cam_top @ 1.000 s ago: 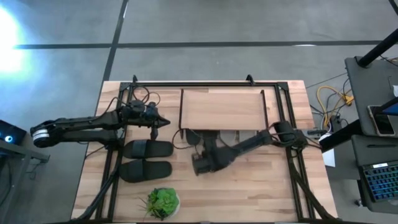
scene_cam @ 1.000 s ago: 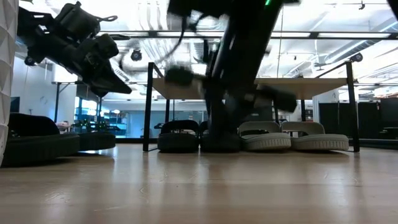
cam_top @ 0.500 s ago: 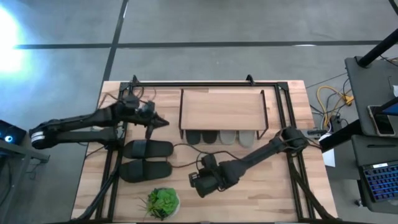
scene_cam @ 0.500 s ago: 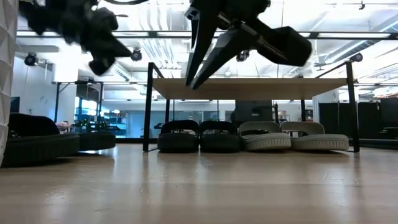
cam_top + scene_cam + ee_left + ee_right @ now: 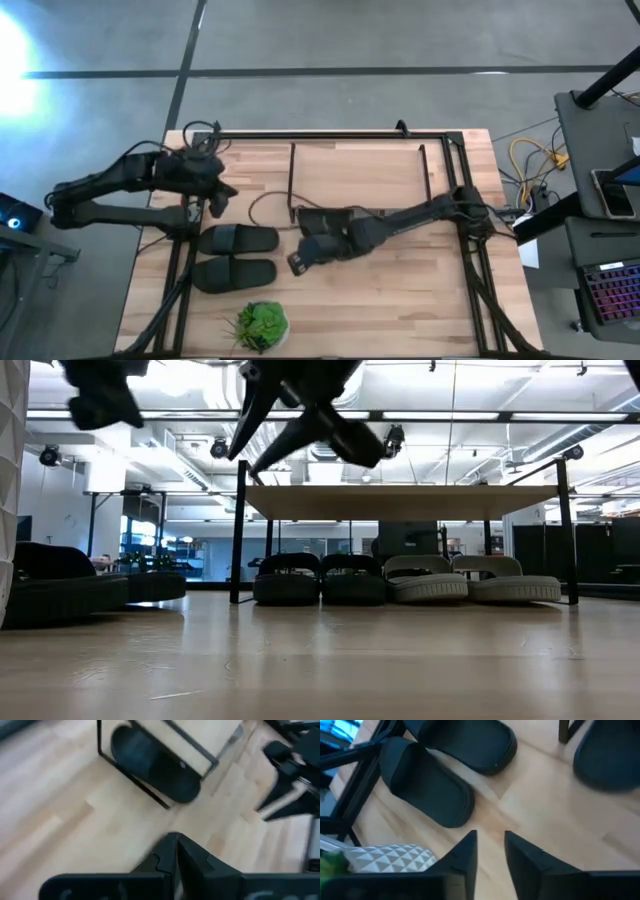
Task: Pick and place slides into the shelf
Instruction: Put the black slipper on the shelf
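Two black slides lie side by side on their soles on the tabletop, left of the shelf. Under the shelf, two charcoal slides and two light grey slides stand in a row. My right gripper is open and empty, raised above the table just right of the black slides. My left gripper is shut and empty, raised at the far left, beyond the black slides; its wrist view shows the shelf's corner.
A small green plant in a white patterned pot stands near the table's near edge, close to the black slides. Black frame rails run along the table's left, right and far sides. Bare wood lies in front of the shelf.
My right gripper has drawn back from the shelf's front toward the near edge, risen off the table, then swung toward the left, to beside the black slides. The charcoal slide stays under the shelf. My left gripper has risen and gone toward the table's left edge.
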You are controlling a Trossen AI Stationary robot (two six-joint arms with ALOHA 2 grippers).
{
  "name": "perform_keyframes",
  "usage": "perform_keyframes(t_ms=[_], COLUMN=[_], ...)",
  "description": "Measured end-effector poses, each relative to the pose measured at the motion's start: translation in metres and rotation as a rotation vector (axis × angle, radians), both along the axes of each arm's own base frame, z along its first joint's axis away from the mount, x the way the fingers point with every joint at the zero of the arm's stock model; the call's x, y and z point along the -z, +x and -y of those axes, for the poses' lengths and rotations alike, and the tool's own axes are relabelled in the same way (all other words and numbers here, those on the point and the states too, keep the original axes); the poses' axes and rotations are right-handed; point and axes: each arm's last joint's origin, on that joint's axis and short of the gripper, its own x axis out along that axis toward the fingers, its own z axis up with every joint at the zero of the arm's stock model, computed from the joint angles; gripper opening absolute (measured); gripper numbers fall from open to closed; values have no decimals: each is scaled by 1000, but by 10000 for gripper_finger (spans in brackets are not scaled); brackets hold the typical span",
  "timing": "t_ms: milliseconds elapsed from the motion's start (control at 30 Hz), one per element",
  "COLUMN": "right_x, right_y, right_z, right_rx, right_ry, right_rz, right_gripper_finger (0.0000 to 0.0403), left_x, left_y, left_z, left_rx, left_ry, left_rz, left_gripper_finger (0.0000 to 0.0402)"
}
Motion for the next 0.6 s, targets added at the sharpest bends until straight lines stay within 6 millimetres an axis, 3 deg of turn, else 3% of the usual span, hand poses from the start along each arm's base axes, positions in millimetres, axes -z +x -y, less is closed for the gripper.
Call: perform_keyframes(t_ms=[167, 367, 467, 533, 600], right_x=[-4, -18, -18, -18, -23], right_y=[11, 37, 38, 38, 36], right_z=[27, 56, 62, 61, 61], right_rx=[-5, 42, 61, 63, 56], right_ry=[-26, 96, 107, 110, 105], right_rz=[65, 336, 351, 350, 361], right_gripper_finger=[153, 195, 198, 198, 198], left_x=[-2, -34, -39, -26, -9], left_y=[-31, -87, -112, -111, -98], left_z=[13, 18, 18, 18, 18], left_rx=[-2, -5, -57, -79, -79], left_ry=[-95, -128, -139, -170, -210], left_rz=[110, 539, 692, 610, 461], left_gripper_finger=[3, 1, 1, 1, 1])
